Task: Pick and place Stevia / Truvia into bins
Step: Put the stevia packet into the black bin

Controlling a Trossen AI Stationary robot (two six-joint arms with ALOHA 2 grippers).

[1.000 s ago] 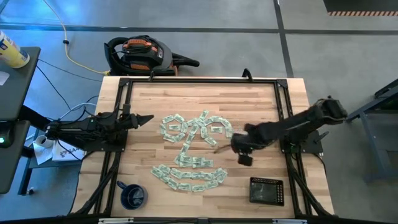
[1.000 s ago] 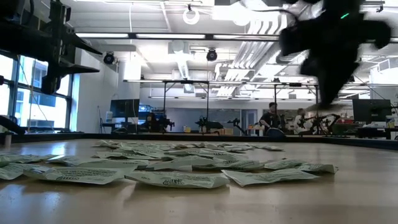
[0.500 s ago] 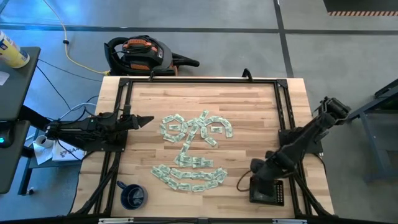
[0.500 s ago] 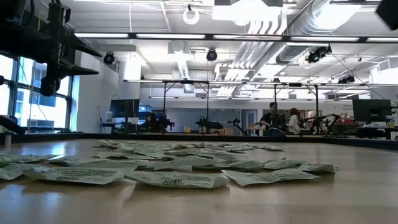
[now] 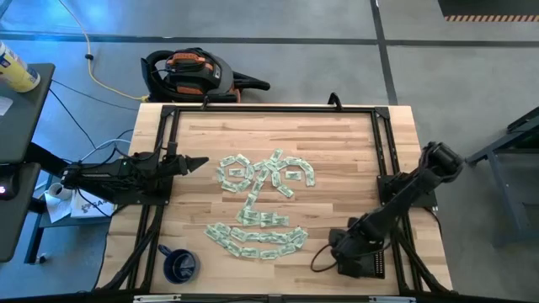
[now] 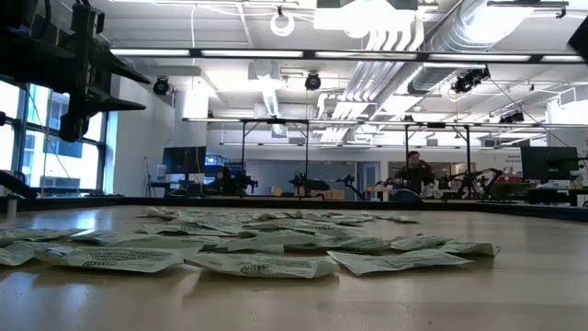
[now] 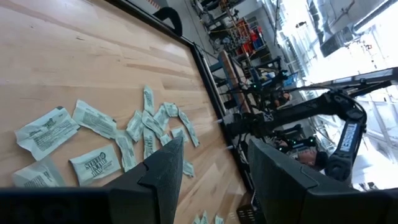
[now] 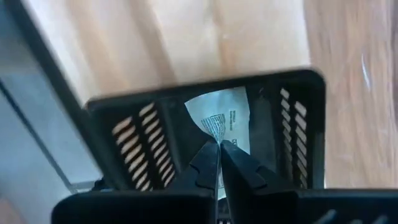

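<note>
Many pale green and white Stevia sachets (image 5: 261,204) lie flat on the wooden table in a face-like pattern; they also show in the low view (image 6: 262,250) and in the left wrist view (image 7: 93,143). The black slotted tray (image 8: 205,90) stands near the table's near right corner (image 5: 375,265). My right gripper (image 8: 217,149) hangs over the tray (image 5: 352,252), pointing down and shut on one sachet (image 8: 222,115). My left gripper (image 5: 198,162) waits open at the table's left side, level, its fingers (image 7: 163,177) apart with nothing between them. My right gripper pinches the sachet near its middle between its two fingertips (image 8: 205,160). The fingers come from above, pointing down into the tray's opening. The rest of the sachet spreads out past the fingertips over the tray's floor; whether it touches the floor I cannot tell.
A dark blue mug (image 5: 178,264) stands at the near left corner. Black frame rails (image 5: 383,160) run along the table's sides. Bare wood lies between the sachets and the tray. A vacuum (image 5: 189,74) sits beyond the far edge. People (image 6: 413,175) show in the room behind.
My right gripper has swung from beside the sachet spread toward the table's near right corner, sinking a little and tipping more steeply downward. It now stands over the tray with the sachet still between its fingers.
</note>
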